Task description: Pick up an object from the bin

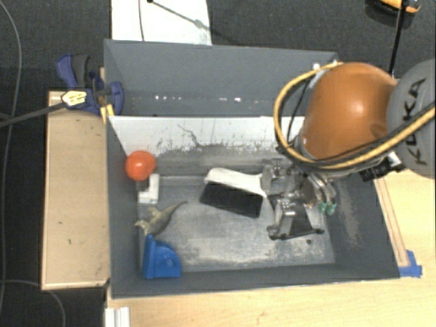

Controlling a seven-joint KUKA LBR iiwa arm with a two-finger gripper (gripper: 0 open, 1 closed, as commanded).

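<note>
In bin, 1 ball, 1 lizard?

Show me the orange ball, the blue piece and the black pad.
orange ball (140, 165): camera view, centre of the ball.
blue piece (161, 260): camera view, middle of its top.
black pad (230, 200): camera view, middle of its dark face.

Overhead camera looks steeply down into the bin, set slightly toward 6 o'clock, so the wall at 12 o'clock shows its inner face. The whole bin fits in view; the arm enters from 3 o'clock, looming large.
</note>
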